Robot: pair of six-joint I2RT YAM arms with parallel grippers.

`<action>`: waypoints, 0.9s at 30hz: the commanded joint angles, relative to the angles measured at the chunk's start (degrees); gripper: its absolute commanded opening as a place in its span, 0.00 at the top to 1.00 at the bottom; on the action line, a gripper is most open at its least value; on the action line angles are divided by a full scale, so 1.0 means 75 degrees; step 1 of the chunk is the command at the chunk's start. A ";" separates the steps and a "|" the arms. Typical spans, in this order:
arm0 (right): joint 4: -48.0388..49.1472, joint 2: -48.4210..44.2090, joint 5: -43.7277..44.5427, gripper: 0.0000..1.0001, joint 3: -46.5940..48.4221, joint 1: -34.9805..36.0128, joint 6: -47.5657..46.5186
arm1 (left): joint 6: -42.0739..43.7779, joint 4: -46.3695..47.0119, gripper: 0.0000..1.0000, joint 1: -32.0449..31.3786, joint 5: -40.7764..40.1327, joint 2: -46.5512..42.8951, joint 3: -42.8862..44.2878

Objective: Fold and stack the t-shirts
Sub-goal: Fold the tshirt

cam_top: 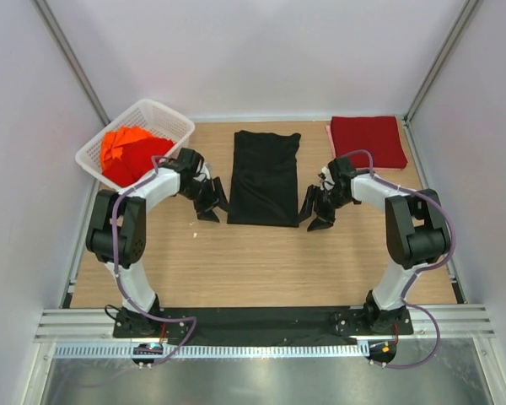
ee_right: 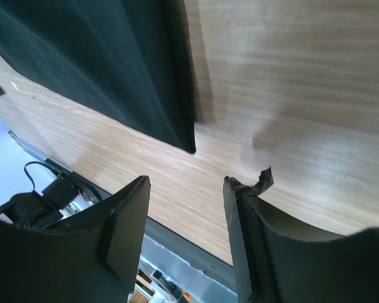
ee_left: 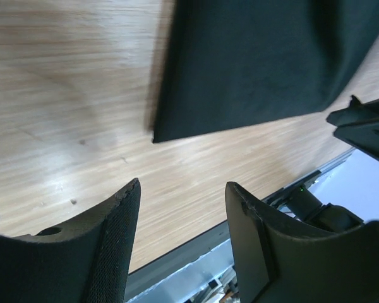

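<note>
left tool [ee_left: 183,186]: jaws spread, nothing between them, bare wood shows through the gap. it sits low over the tabletop [cam_top: 261,261], just beside the near left corner of the black shirt [cam_top: 266,177], and i see no contact with the cloth. right tool [ee_right: 186,180]: jaws also spread and empty, just off the near right corner of the same shirt. black shirt lies flat mid-tabletop, folded into a long narrow rectangle running away from the arm bases. dark red shirt [cam_top: 368,141] lies folded flat in the far right corner. orange-red shirts [cam_top: 126,152] are heaped loose in the white basket [cam_top: 173,118] at far left.
</note>
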 commanded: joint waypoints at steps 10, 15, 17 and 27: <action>0.0601 0.0682 -0.0097 0.46 0.0290 0.0030 0.0085 | -0.0644 0.0572 0.49 -0.0004 -0.0057 0.0950 -0.0207; 0.0577 0.0893 0.0079 0.47 0.0431 0.0030 0.0015 | -0.0844 0.0714 0.57 -0.0004 -0.0068 0.1360 0.0027; 0.0519 0.0998 -0.0002 0.47 0.0548 0.0030 -0.0020 | -0.0903 0.0714 0.61 -0.0004 -0.0045 0.1466 0.0109; 0.0507 0.1338 -0.0389 0.72 0.0642 0.0030 -0.0173 | -0.0868 0.0714 0.85 -0.0050 -0.0185 0.1759 0.0062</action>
